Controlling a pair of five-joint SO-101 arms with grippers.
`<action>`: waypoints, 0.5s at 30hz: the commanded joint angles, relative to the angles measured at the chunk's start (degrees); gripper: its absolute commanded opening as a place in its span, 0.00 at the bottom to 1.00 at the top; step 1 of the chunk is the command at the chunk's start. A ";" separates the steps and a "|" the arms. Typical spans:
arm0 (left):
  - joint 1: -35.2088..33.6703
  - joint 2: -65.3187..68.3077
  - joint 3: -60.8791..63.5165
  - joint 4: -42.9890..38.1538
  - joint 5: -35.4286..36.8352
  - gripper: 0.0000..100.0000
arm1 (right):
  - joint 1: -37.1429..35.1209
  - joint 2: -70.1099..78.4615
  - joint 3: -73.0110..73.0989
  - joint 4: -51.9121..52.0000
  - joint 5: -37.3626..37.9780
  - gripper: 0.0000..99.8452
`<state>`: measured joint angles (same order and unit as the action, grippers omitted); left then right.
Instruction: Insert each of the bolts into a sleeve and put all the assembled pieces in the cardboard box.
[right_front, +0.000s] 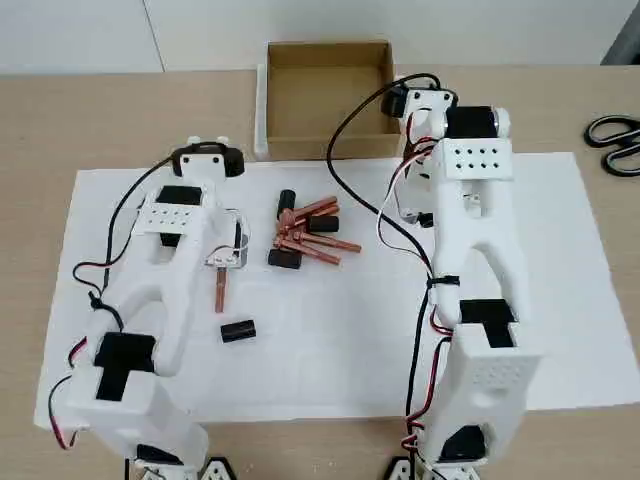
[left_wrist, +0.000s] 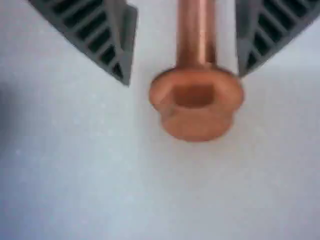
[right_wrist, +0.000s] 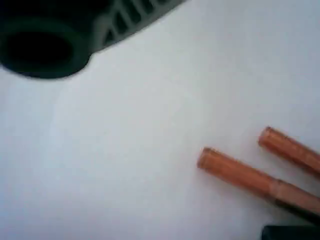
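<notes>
On the desk (right_front: 60, 110), the white sheet (right_front: 560, 300) lies before the cardboard box (right_front: 330, 148). My left gripper (left_wrist: 182, 75), before the box toward its left, has the jaws spread around one bolt (left_wrist: 196, 107) lying on the sheet. The right gripper (right_front: 424, 212) state I cannot tell. Other bolts (right_front: 312, 232) and black sleeves (right_front: 238, 330) lie before the box.

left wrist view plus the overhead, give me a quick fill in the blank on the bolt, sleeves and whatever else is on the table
1. The left gripper has its fingers ___, one on each side of the shaft of a bolt.
2. In the high view, the sleeve lying nearest the bottom edge is coloured ___.
3. In the high view, the scissors lie at the picture's ___ edge.

Missing words: open; black; right.
</notes>
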<state>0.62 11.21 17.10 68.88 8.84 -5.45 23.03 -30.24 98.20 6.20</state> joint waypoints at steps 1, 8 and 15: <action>0.09 0.70 -0.31 -1.05 0.70 0.11 | 0.13 -4.26 -2.73 0.66 0.26 0.10; 0.09 0.70 -0.40 -1.41 0.79 0.10 | 0.13 -4.26 -2.73 0.66 0.18 0.10; 0.18 0.62 -0.40 -1.14 1.49 0.04 | 0.13 -4.26 -2.73 0.66 0.18 0.10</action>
<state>1.23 12.18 17.10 68.18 9.71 -5.45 23.03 -30.24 98.20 6.20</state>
